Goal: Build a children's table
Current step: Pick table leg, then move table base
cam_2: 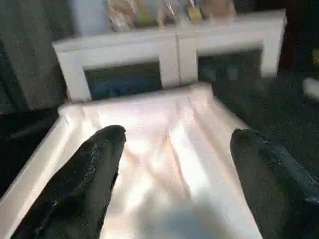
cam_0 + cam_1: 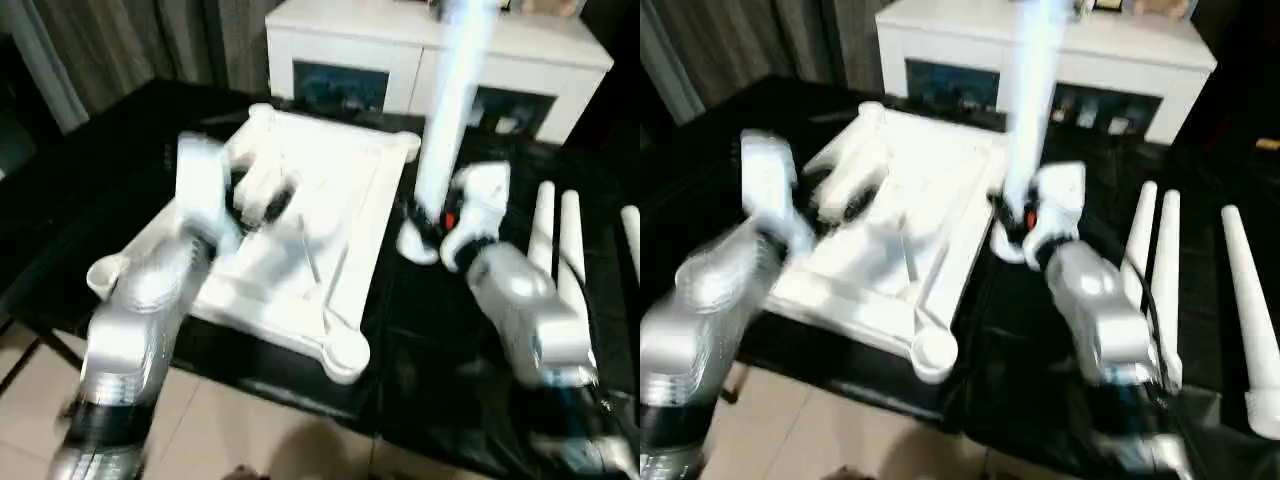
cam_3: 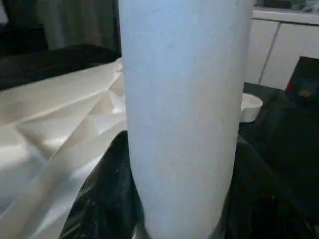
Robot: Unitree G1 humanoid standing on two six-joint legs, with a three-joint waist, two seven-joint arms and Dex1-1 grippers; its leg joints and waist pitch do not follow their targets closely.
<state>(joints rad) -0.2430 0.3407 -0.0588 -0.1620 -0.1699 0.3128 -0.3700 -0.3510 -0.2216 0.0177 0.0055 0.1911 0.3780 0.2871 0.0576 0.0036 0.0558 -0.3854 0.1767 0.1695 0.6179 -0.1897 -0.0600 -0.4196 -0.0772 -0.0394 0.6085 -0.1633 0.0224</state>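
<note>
The white tabletop [image 2: 310, 235] lies ribbed side up on the black table, with a round corner socket [image 2: 345, 352] at its near right corner. My left gripper [image 1: 177, 137] hovers over the tabletop's left half, open, with nothing between its black fingers [image 1: 94, 169]. My right gripper [image 2: 428, 228] is shut on a white tube leg [image 2: 452, 110], held upright just off the tabletop's right edge. In the right wrist view the leg [image 3: 184, 109] stands between the two black fingers [image 3: 107, 199]. I cannot tell whether the leg's lower end touches the black table.
Three spare white legs [image 2: 1140, 250], [image 2: 1167, 270], [image 2: 1250, 310] lie side by side on the black table [image 2: 430, 330] to the right of my right arm. A white cabinet [image 2: 340, 40] with glass-fronted shelves stands behind the table. The table's front edge is near, with pale floor below.
</note>
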